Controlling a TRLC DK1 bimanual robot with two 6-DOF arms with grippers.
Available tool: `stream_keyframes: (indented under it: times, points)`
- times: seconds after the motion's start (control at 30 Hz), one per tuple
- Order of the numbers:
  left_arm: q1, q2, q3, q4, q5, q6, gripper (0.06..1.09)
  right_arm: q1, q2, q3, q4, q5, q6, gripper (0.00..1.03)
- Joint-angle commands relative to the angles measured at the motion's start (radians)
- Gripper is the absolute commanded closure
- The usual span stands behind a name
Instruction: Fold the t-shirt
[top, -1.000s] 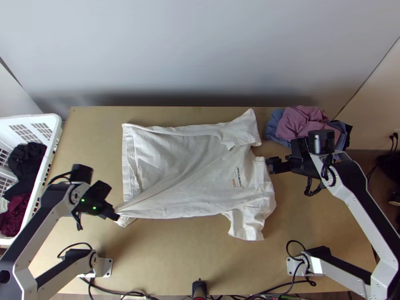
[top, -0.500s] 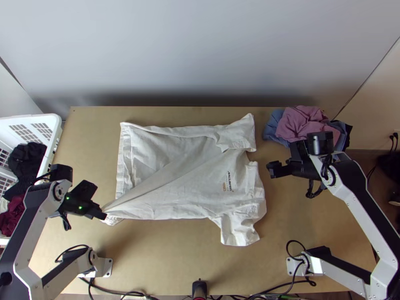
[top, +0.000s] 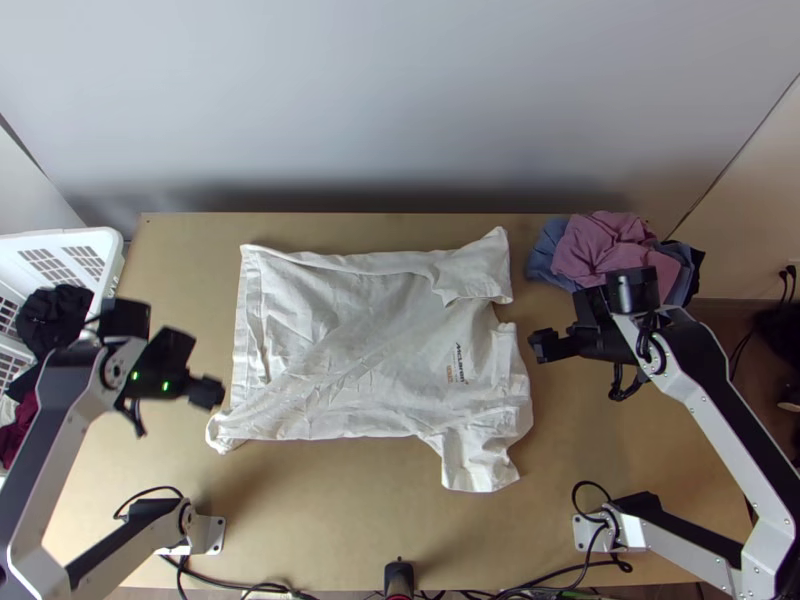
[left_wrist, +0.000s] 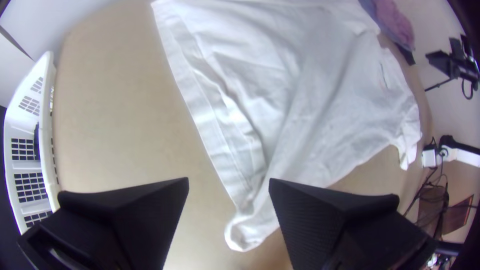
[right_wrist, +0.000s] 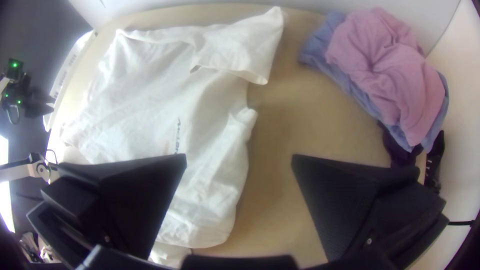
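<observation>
The white t-shirt (top: 390, 340) lies spread but wrinkled on the table, hem toward the left, sleeves at the right, its near left corner drawn out. My left gripper (top: 212, 393) is just left of and above that corner; in the left wrist view the left gripper (left_wrist: 229, 182) stands open, its fingers apart with the shirt's corner (left_wrist: 245, 232) visible between them. Beyond the collar end, my right gripper (top: 537, 346) is over bare table; in the right wrist view the right gripper (right_wrist: 239, 157) is open and holds nothing.
A white laundry basket (top: 108, 250) with dark clothes stands at the left edge. Pink and blue clothes (top: 605, 247) lie piled at the back right corner. Bare tabletop (top: 330, 510) extends in front of the shirt.
The shirt slid left with my left gripper, then was let go; its corner settled flatter. My left gripper has since lifted away up the picture. The right gripper has barely moved.
</observation>
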Motion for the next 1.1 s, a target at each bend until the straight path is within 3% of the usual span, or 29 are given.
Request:
stream_keyframes:
  times: [0.0,0.13,0.27,0.87,1.07]
  points:
    - [-0.039,0.199,0.096,0.219,-0.002,-0.149,0.26,0.034,-0.002,-0.016,-0.004,0.001,0.026,0.05]
    - [-0.087,0.317,0.113,0.383,-0.044,-0.204,0.26,0.041,0.001,-0.017,-0.003,0.002,0.031,0.05]
    - [-0.126,0.449,0.159,0.451,-0.099,-0.215,0.26,0.04,-0.001,-0.017,-0.003,0.002,0.041,0.05]
    - [-0.169,0.638,0.192,0.426,-0.174,-0.269,0.27,0.025,0.001,-0.02,0.007,0.002,0.054,0.05]
    - [-0.18,0.65,0.191,0.441,-0.176,-0.287,0.54,0.014,0.001,-0.023,0.007,0.002,0.052,0.05]
